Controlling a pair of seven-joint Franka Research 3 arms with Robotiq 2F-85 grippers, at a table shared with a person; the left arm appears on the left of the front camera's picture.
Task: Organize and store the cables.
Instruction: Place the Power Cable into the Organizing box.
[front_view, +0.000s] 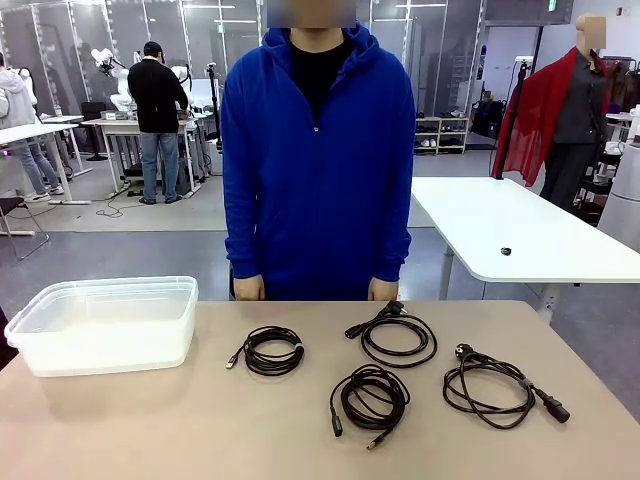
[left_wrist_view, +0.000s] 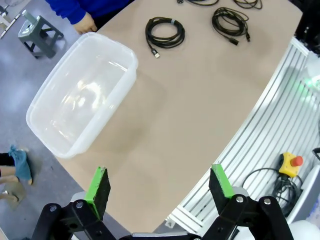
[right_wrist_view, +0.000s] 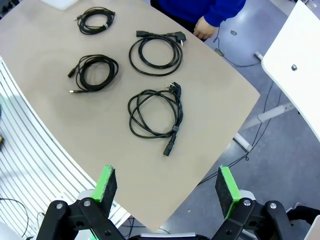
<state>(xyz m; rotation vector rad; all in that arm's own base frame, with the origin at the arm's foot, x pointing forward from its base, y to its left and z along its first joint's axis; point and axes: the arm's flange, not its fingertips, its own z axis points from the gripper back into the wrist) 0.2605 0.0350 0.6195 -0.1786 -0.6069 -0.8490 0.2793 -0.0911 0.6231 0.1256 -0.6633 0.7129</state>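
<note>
— Since nothing is stored yet, where are the cables (front_view: 273, 351)?
— All four lie coiled on the table (front_view: 150, 430), right of the empty tub (front_view: 60, 345) at the left. My left gripper (left_wrist_view: 159, 176) and right gripper (right_wrist_view: 166, 172) hang spread wide, holding nothing. Everything remains.

No legible text, labels, brands or numbers observed. Any markings present are too small to read.

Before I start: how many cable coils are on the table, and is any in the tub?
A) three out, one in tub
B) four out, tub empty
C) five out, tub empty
B: small coil, far coil, near coil and power cord lie on the table; the tub holds nothing.
</note>
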